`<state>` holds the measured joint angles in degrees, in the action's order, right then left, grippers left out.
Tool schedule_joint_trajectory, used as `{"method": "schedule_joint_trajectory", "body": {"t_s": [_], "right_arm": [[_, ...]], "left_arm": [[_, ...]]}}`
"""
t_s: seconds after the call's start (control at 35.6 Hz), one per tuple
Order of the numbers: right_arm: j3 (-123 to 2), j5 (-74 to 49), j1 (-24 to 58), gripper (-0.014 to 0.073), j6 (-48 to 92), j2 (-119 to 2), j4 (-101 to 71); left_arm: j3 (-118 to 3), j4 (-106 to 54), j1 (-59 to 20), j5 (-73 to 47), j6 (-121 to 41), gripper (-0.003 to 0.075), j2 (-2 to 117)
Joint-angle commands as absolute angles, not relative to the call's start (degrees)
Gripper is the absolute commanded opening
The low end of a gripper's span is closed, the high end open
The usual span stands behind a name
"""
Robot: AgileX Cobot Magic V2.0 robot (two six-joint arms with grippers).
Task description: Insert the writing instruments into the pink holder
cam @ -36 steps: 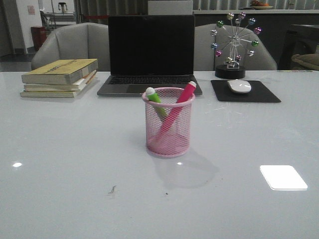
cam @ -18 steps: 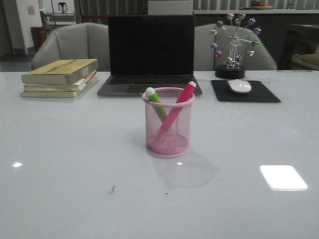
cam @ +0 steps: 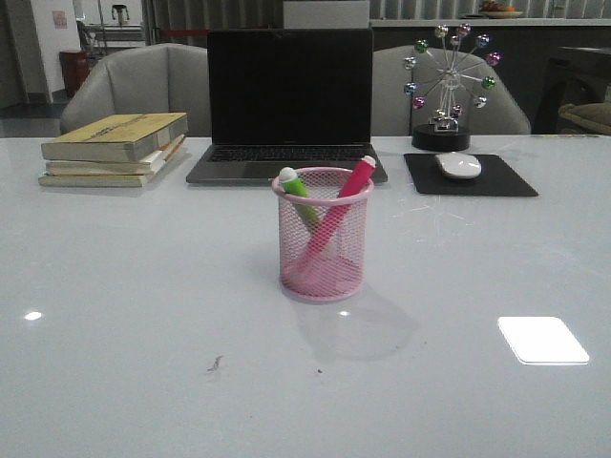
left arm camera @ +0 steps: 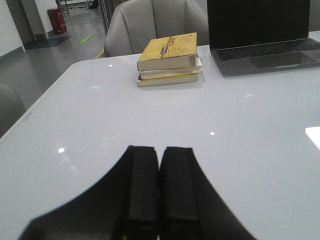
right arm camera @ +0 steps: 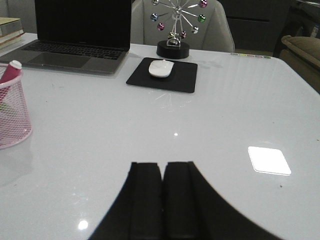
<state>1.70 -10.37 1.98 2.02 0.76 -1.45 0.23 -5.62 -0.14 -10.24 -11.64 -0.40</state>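
The pink holder [cam: 323, 239], a round wire-mesh cup, stands upright at the table's middle. Both writing instruments lean inside it: a green marker [cam: 298, 191] with a white cap on the left, a hot pink marker [cam: 346, 196] crossing to the right rim. Part of the holder [right arm camera: 12, 117] and the pink marker's cap [right arm camera: 11, 70] show at the edge of the right wrist view. My left gripper [left arm camera: 159, 152] is shut with nothing in it, high over bare table. My right gripper [right arm camera: 163, 167] is shut and empty too, well away from the holder. Neither arm shows in the front view.
A black laptop [cam: 288, 105] sits behind the holder. A stack of books [cam: 115, 148] lies at the back left. A white mouse [cam: 458, 165] rests on a black pad [cam: 470, 176], with a spinning ball ornament [cam: 444, 91] behind it. Chairs stand beyond the table.
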Motion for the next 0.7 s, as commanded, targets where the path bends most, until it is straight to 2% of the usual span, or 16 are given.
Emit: {"method": "schedule_joint_trajectory", "body": {"t_s": [0.0, 0.67], "right_arm": [[1.8, -5.3, 2.0, 0.0050, 2.0, 1.7, -1.2], [1.8, -5.3, 2.0, 0.0050, 2.0, 1.7, -1.2]], "left_arm": [[0.5, -6.4, -0.1, -2.6, -10.0, 0.0092, -1.7], [0.5, -6.4, -0.1, -1.7, -6.8, 0.0092, -1.7]]}}
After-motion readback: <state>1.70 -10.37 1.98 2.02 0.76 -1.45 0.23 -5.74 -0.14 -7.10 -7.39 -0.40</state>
